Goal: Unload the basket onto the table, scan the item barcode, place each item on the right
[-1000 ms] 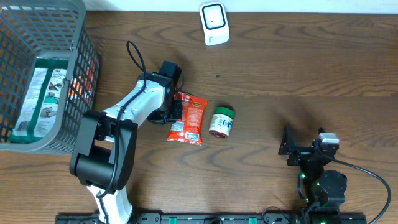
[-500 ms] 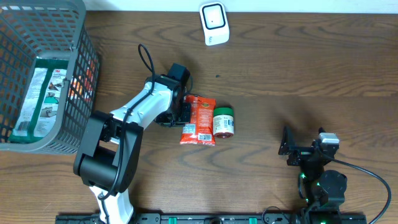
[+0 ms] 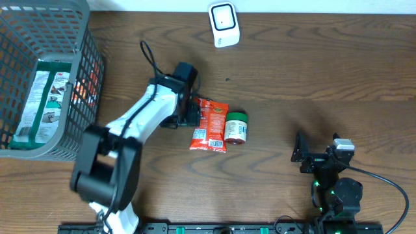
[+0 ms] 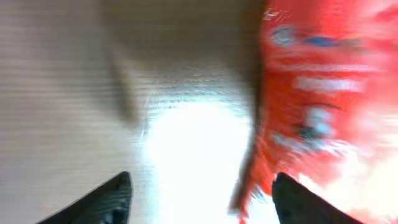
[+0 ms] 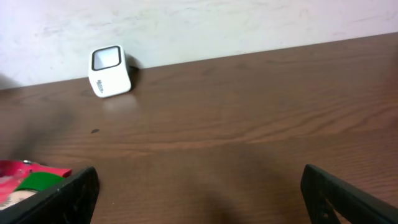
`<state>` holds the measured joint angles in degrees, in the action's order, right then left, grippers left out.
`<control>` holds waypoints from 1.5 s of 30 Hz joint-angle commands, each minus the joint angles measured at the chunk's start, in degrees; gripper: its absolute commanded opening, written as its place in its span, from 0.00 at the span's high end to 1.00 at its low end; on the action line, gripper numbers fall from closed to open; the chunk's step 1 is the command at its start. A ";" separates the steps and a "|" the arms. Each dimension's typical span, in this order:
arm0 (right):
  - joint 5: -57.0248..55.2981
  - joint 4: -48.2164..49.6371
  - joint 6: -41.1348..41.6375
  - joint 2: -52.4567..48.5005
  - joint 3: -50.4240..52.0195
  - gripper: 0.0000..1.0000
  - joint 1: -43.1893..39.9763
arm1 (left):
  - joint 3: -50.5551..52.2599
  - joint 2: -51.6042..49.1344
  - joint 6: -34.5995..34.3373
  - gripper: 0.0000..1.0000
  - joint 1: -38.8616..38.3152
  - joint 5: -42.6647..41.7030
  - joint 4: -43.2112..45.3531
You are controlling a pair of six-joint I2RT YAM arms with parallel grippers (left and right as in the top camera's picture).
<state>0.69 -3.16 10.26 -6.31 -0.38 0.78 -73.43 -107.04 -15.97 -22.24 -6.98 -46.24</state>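
Left gripper (image 4: 202, 193) is gaping wide at the pouch (image 3: 209, 125) edge mid-table; right gripper (image 5: 199, 190) is waiting wide, empty.
I'm judging a release is under way: letting go of the pouch and lifting away, leaving it on the table, the jar (image 3: 235, 127) alongside; all print is reading too small.
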 commanded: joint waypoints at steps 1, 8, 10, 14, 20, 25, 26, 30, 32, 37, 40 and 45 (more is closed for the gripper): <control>0.28 0.17 0.66 0.02 0.07 0.01 -0.13 | -8.87 7.37 2.43 0.22 0.70 2.12 -4.68; 0.28 0.17 0.66 0.02 0.07 0.01 -0.13 | -48.81 8.66 7.17 0.19 12.13 4.39 -25.38; 0.28 0.20 0.66 0.02 0.07 0.01 -0.13 | -56.65 8.68 7.15 0.19 19.30 4.68 -25.29; 0.31 0.37 0.68 0.02 0.07 0.01 -0.13 | -59.01 8.48 6.34 0.19 31.50 4.72 -22.86; 0.31 0.59 2.58 0.02 0.07 0.01 -0.13 | -58.03 1.90 4.96 0.19 46.71 4.66 -24.68; 0.28 0.35 2.58 0.02 0.07 0.01 -0.13 | -58.03 -9.07 6.05 0.19 50.88 3.21 -28.37; 0.28 0.11 2.58 0.02 0.07 0.01 -0.13 | -58.03 -10.88 7.56 0.19 51.12 1.22 -28.35; 0.26 -0.52 2.56 0.02 0.07 0.01 -0.13 | -58.03 -17.51 9.16 0.20 51.60 -2.95 -28.98; 0.24 -0.52 2.56 0.02 0.07 0.01 -0.13 | -58.03 -20.48 9.92 0.20 51.58 -3.10 -29.44; 0.24 -0.57 2.56 0.02 0.07 0.01 -0.13 | -58.03 -29.46 11.50 0.20 51.58 -3.15 -31.76; 0.26 -0.79 2.56 0.02 0.07 0.01 -0.13 | -58.03 -33.11 12.92 0.31 51.58 -6.10 -32.22; 0.26 -0.92 2.56 0.02 0.07 0.01 -0.13 | -58.03 -34.95 14.08 0.41 51.58 -8.87 -32.41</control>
<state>0.69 -3.88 11.81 -6.37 -0.38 0.78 -131.22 -139.83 -3.27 29.21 -13.56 -78.24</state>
